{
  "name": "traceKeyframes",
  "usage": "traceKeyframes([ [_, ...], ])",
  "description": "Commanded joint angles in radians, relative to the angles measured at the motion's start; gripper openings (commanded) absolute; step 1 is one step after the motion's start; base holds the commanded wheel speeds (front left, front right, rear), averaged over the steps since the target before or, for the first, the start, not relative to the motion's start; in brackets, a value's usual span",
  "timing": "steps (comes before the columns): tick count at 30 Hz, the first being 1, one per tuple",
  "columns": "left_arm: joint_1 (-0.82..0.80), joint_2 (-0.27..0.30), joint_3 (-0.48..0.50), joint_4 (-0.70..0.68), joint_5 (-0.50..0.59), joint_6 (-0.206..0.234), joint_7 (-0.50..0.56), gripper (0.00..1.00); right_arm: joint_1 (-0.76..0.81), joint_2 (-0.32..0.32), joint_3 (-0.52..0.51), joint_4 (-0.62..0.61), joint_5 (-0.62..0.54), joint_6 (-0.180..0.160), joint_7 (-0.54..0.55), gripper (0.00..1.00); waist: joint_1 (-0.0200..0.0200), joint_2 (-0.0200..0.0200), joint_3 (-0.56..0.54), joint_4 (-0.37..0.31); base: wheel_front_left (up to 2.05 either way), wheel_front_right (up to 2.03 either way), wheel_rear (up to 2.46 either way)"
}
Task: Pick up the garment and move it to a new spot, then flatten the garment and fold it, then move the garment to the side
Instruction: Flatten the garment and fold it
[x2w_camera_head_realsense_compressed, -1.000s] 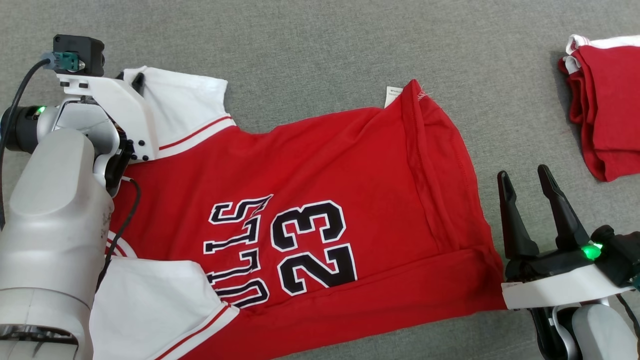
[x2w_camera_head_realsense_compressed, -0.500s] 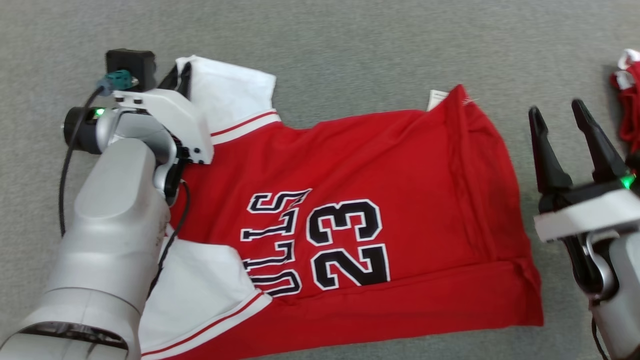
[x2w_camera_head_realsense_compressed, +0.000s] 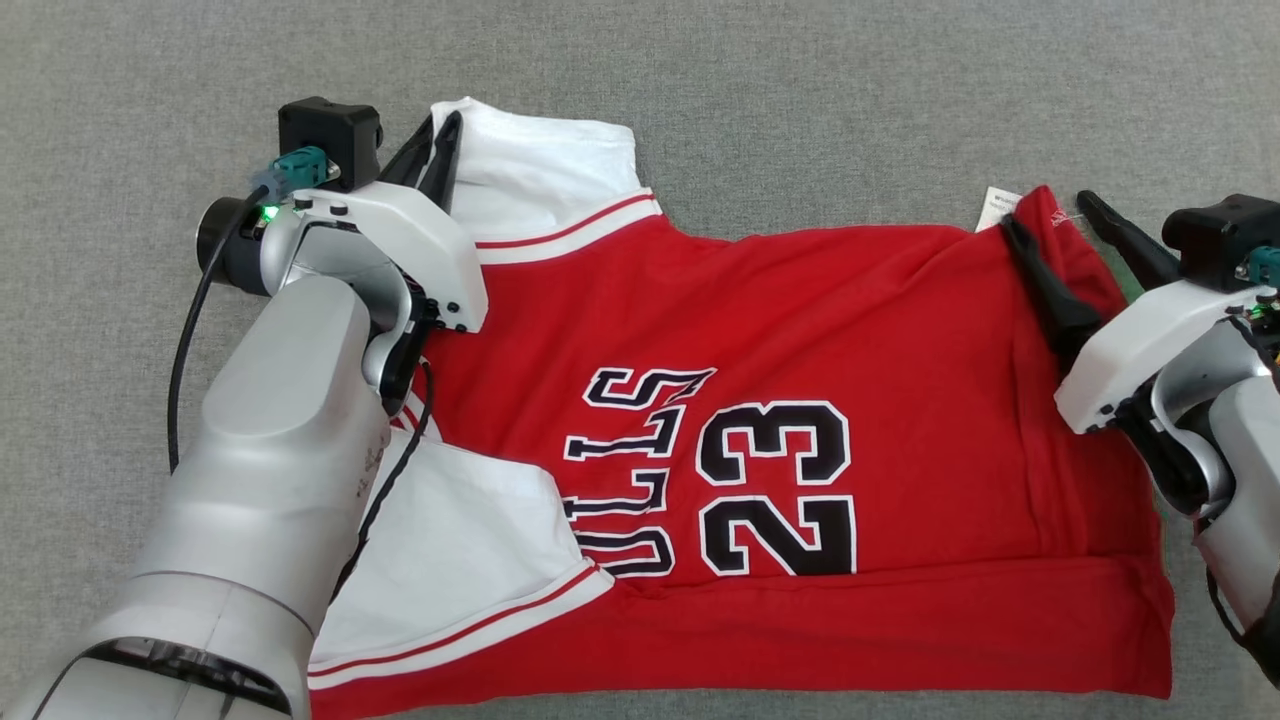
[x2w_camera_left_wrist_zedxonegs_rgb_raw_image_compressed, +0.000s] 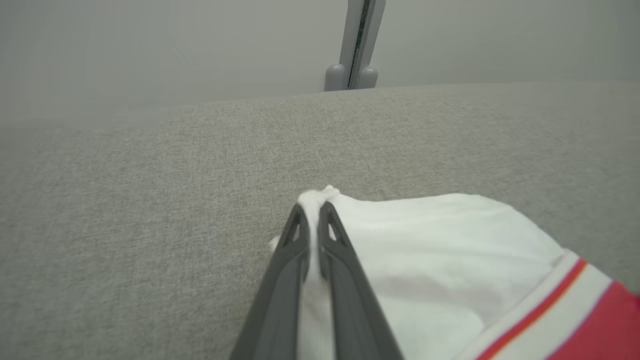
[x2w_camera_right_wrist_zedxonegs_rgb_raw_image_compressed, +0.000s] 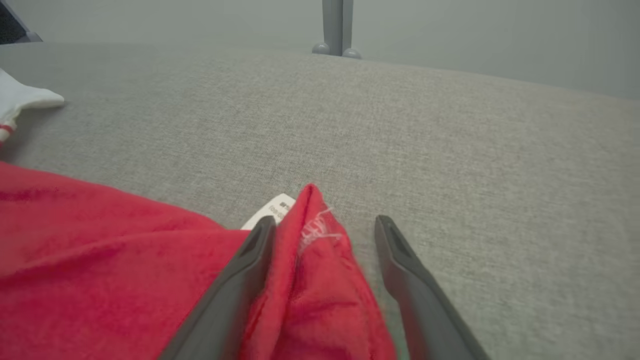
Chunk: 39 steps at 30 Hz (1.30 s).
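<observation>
The garment (x2w_camera_head_realsense_compressed: 800, 330) lies spread on the grey surface (x2w_camera_head_realsense_compressed: 800, 90). Its long axis runs from the left pincer (x2w_camera_head_realsense_compressed: 440, 150) across to the right pincer (x2w_camera_head_realsense_compressed: 1048, 210). The left pincer is clenched on the far corner of the white sleeve (x2w_camera_left_wrist_zedxonegs_rgb_raw_image_compressed: 450, 240). The right pincer is released, and the red hem corner (x2w_camera_right_wrist_zedxonegs_rgb_raw_image_compressed: 312, 220) rises exactly between its two fingers, pointing the same way as them. So, in my judgement, the right one needs only to close, without more reaching. A small white label (x2w_camera_right_wrist_zedxonegs_rgb_raw_image_compressed: 270, 209) lies just beside its inner finger and could be caught together with the cloth.
</observation>
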<state>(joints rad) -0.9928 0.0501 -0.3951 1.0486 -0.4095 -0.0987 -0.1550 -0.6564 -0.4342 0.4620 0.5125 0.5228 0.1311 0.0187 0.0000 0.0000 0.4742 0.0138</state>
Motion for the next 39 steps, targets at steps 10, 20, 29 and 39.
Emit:
traceKeyframes([
  [10,-0.014,0.003,-0.077,-0.011,-0.088,0.042,-0.026,0.00,-0.010,-0.053,0.019,-0.006,0.094,-0.001,0.134,0.00,0.0000,0.0000,-0.004,0.000,0.00,0.00,0.00],
  [20,0.030,0.033,-0.046,-0.078,-0.099,0.068,-0.106,0.00,0.033,-0.058,-0.052,-0.066,0.138,-0.002,-0.042,0.00,0.0000,0.0000,-0.040,0.004,0.00,0.00,0.00],
  [29,0.289,0.111,0.067,-0.453,-0.063,0.132,-0.110,0.00,0.148,-0.053,-0.088,-0.131,0.231,-0.002,-0.117,0.00,0.0000,0.0000,-0.095,0.004,0.00,0.00,0.00],
  [39,0.771,0.157,0.108,-0.924,-0.067,0.269,-0.064,0.00,0.400,-0.081,-0.103,-0.271,0.282,-0.001,-0.260,0.00,0.0000,0.0000,-0.154,0.014,0.00,0.00,0.00],
])
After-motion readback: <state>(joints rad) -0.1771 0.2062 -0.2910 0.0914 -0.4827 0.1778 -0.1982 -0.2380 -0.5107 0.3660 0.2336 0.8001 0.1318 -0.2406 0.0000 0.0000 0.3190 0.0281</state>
